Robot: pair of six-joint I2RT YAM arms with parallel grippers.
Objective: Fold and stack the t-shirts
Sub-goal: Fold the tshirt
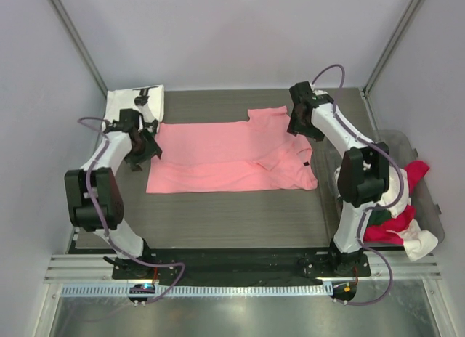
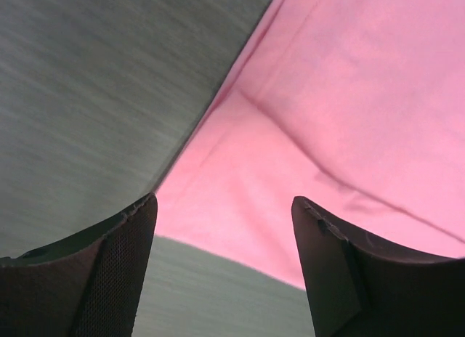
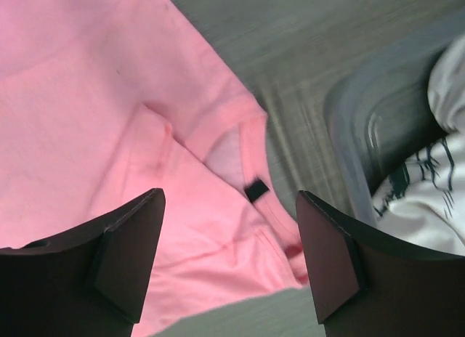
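Across the middle of the dark grey wood-grain tabletop [image 1: 232, 213], from above: plain salmon-pink cloth t-shirt [image 1: 232, 159] partly folded, near side and sleeve turned in, long axis running from left edge to right edge, collar end to the right. Left hand [image 1: 142, 144] over the hem end, right hand [image 1: 301, 123] over the collar end beside the far sleeve, each arm nearest its own end. Folded white t-shirt with black print [image 1: 136, 101] at the far left corner. Clear plastic bin [image 1: 429, 199] off the right edge, holding a heap of red, white and dark green t-shirts [image 1: 396, 213].

From the left wrist: left hand [image 2: 225, 206] spread wide and empty above the pink hem corner [image 2: 349, 134], bare tabletop [image 2: 94, 83] to one side.

From the right wrist: right hand [image 3: 231, 199] likewise wide and empty, above the pink collar [image 3: 87, 97] and its small black neck label [image 3: 255, 189]. Bin wall [image 3: 356, 126] close by, so probably little room on that side. Likely next: pinching both ends for a fold.
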